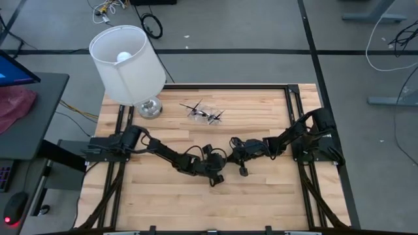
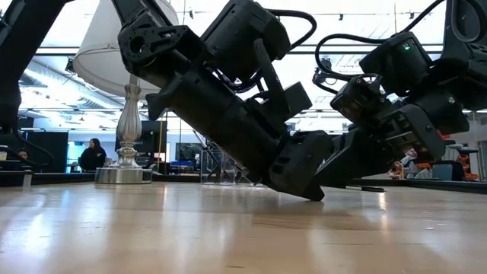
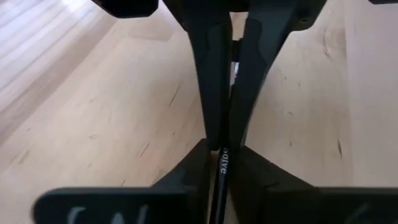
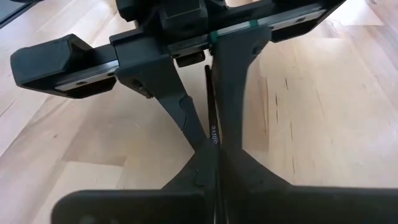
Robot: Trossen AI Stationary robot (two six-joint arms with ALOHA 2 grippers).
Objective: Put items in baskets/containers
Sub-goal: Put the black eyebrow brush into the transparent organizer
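Landmark: white-shaded lamp (image 1: pixel 127 62) on a silver base at one far corner of the wooden table (image 1: pixel 261 202). The clear plastic container (image 1: pixel 204 112) sits just beside the lamp's base, on the side away from that corner. Several thin dark makeup brushes (image 1: pixel 210 116) lie crossed in it, ends sticking out past the rim. Both arms reach in from opposite table edges and meet mid-table, well apart from the lamp and nearer the front edge than the container. There, one makeup brush (image 4: pixel 211 102), with a slim black handle and small pale lettering, is shared between the two grippers. Right gripper (image 4: pixel 214 149): fingers pinched fully together on the handle, which runs straight out between them. Left gripper (image 3: pixel 221 150): fingers drawn in to a narrow slot with the same handle in it, pads against it on both sides as far as the wrist views show. The two sets of fingers face each other tip to tip along the handle, nearly touching. From table height, both wrists slope down steeply, their undersides low over the wood, lamp base off to one side. A person stands in the room far behind the lamp.
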